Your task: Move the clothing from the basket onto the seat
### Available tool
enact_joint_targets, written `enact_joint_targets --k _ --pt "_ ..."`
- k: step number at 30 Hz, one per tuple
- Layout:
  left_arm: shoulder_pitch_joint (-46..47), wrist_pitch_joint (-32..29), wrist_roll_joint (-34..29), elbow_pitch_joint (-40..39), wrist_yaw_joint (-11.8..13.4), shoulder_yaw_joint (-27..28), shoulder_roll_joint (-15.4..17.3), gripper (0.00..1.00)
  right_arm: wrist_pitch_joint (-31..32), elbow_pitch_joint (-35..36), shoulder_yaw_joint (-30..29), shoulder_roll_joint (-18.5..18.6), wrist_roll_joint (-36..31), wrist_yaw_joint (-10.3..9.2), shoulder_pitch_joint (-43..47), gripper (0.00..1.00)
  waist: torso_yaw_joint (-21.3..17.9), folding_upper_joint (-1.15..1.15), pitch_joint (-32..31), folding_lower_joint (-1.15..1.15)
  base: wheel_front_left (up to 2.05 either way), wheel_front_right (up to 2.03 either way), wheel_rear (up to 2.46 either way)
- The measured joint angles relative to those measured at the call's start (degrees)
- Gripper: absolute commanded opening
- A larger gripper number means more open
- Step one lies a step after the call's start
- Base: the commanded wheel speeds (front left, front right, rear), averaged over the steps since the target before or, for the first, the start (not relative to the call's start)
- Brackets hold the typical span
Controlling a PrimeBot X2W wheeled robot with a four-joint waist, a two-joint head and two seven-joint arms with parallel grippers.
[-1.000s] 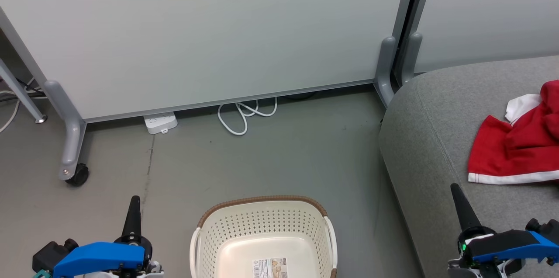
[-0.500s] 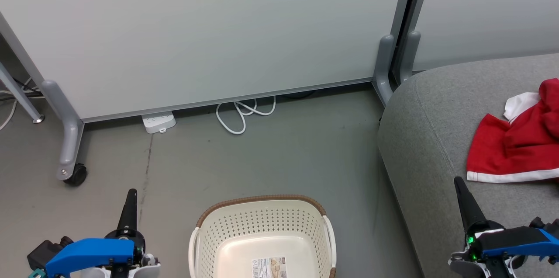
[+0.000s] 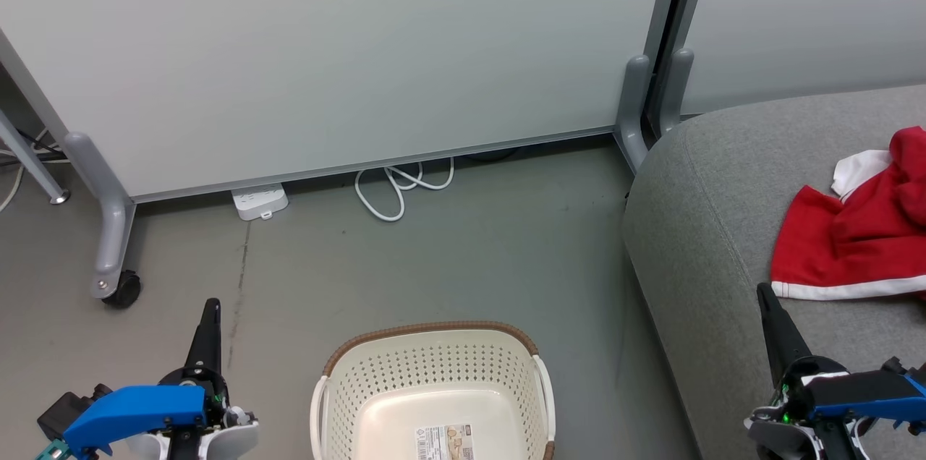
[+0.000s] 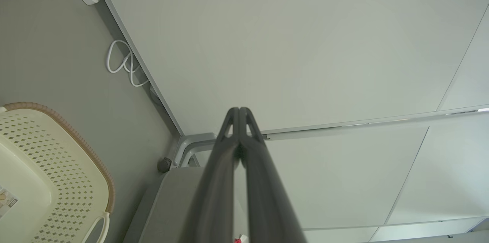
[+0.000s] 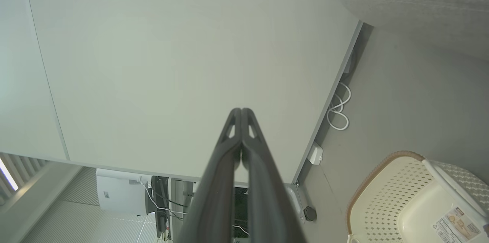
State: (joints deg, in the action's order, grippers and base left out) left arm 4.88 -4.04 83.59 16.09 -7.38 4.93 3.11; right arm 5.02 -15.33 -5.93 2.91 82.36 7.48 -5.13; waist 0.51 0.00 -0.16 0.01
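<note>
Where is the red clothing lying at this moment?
In the head view, the red clothing lies on the grey seat at the right edge, just beyond the right gripper and to the right of the basket.

Grey floor (image 3: 470,257) carries the basket (image 3: 434,330), a white power strip (image 3: 259,201) and a looped white cable (image 3: 394,189) near the partition foot (image 3: 108,243). The adjoining grey seat (image 3: 709,228) carries the crumpled red clothing (image 3: 854,243).
</note>
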Motion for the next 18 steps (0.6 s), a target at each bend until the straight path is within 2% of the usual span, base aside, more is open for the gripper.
enact_joint_targets --k 18 --pt "0.85 -1.93 6.62 -1.53 0.0 1.27 -0.15 0.0 1.21 0.97 -0.43 0.0 7.5 -0.01 -0.59 0.0 -0.38 0.0 0.25 -0.01 0.0 0.0 0.0"
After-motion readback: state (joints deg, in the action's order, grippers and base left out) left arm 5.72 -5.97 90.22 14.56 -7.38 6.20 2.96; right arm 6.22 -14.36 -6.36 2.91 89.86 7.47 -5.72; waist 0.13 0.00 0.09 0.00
